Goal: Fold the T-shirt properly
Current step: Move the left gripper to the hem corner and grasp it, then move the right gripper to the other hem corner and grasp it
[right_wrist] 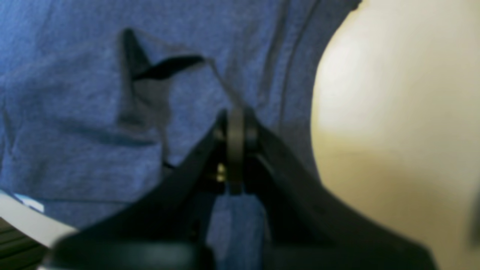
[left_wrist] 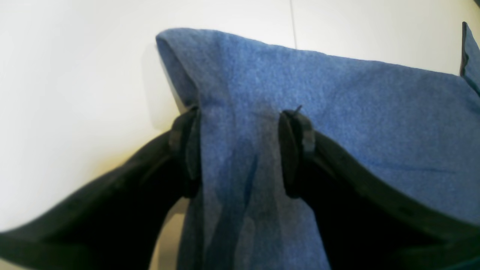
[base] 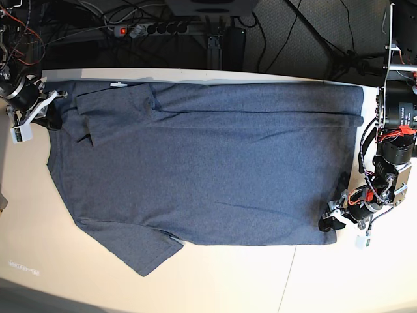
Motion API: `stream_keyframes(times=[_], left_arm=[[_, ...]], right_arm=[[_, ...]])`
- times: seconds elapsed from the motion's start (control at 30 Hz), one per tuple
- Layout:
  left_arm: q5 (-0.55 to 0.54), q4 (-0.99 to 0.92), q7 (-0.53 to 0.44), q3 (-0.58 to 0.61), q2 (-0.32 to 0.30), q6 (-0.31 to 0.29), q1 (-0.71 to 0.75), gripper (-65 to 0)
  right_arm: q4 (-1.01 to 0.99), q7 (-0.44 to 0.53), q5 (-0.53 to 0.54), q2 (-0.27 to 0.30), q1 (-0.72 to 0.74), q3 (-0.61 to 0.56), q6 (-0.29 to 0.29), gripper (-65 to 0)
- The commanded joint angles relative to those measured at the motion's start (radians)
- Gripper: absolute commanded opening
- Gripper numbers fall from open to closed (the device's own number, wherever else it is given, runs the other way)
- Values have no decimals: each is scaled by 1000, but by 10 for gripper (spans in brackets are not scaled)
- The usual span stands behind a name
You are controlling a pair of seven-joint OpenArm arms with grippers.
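Observation:
The blue-grey T-shirt (base: 208,163) lies spread plain side up across the white table (base: 215,280), hem toward the base view's right. One sleeve is folded in at the far left. My left gripper (base: 329,223) sits at the near hem corner. In the left wrist view its jaws (left_wrist: 240,150) stand apart astride a bunched fold of the T-shirt (left_wrist: 337,93), and cloth fills the gap between them. My right gripper (base: 51,117) is at the shoulder edge. Seen from the right wrist, the gripper (right_wrist: 235,116) is shut, and the T-shirt (right_wrist: 75,112) lies below its empty tips.
A power strip (base: 150,27) and cables lie behind the table's back edge. The left arm's mount (base: 397,98) stands at the right side of the base view. A seam (base: 290,274) runs through the table top near the front right.

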Motion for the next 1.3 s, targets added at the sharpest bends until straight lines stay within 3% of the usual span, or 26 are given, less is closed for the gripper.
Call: stream_keyframes(times=[0.0,0.07,0.1,0.37,0.57,0.7,0.8,1.07,1.2,1.27], left_arm=[[-8,6,-18,-3,-9,16,-27,-463],[-7,6,-40,-3,-9,15,-27,-608],[-7,6,-49,-3,-9,15,-27,-650],[7,7,-51,-3,-3,15,-27,-650],[27,7,-50,-3,-6,14,-23,-650],[26,11,-50,-3,-10,-26,-29,-650],[27,13,-8,-3,-5,-38,-31,-650],[111,31,17,-2,63,-55,-30,-650],[112,31,17,-2,83,-58,-30,-650],[113,31,18,-2,83,-58,-30,-650]], right_arm=[[13,21,16,23,8,12,64,-650],[13,21,16,23,8,12,65,-650],[13,21,16,23,8,12,65,-650],[18,24,82,23,23,37,65,-650],[75,16,154,23,77,200,65,-650],[43,17,103,45,179,243,64,-650],[-52,21,37,68,295,236,61,-650],[-518,21,31,97,653,221,61,-650],[-732,37,30,93,785,131,61,-477],[-809,55,26,88,840,63,61,-447]])
